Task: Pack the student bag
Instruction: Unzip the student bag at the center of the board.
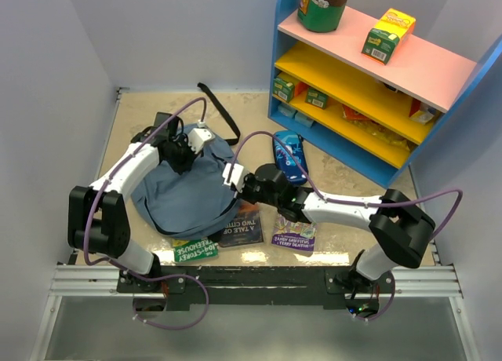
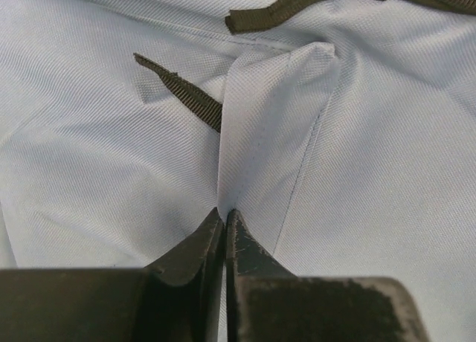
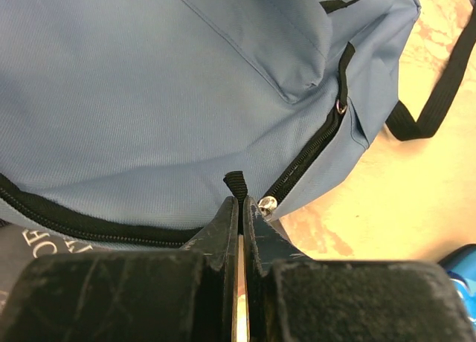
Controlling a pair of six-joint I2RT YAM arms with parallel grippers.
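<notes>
A beige, mottled tabletop walled in white carries everything. The left gripper has its jaws pressed together on a raised fold of slate-blue cloth, pinching the student bag near its top, at about 12 o'clock on the bag's rounded shape in the overhead view, where that gripper sits over the fabric. A short black webbing strip lies on the cloth at 11 o'clock from the fingertips. The right gripper is likewise closed, clamped on a small black tab at the end of the bag's zipper, with the metal slider just beside one finger; overhead, this gripper meets the bag at its 3 o'clock edge. The bag lies flat at the centre-left of the table, a black strap trailing away at 1 o'clock. Along its 5 to 6 o'clock side lie three books: a green one, a dark one touching the bag's edge, and a purple one under the right arm. A dark-blue pencil case rests at 2 o'clock from the right gripper. Beyond it, at the table's 2 o'clock corner, stands a blue shelf unit bearing a green canister and a yellow-green box.
</notes>
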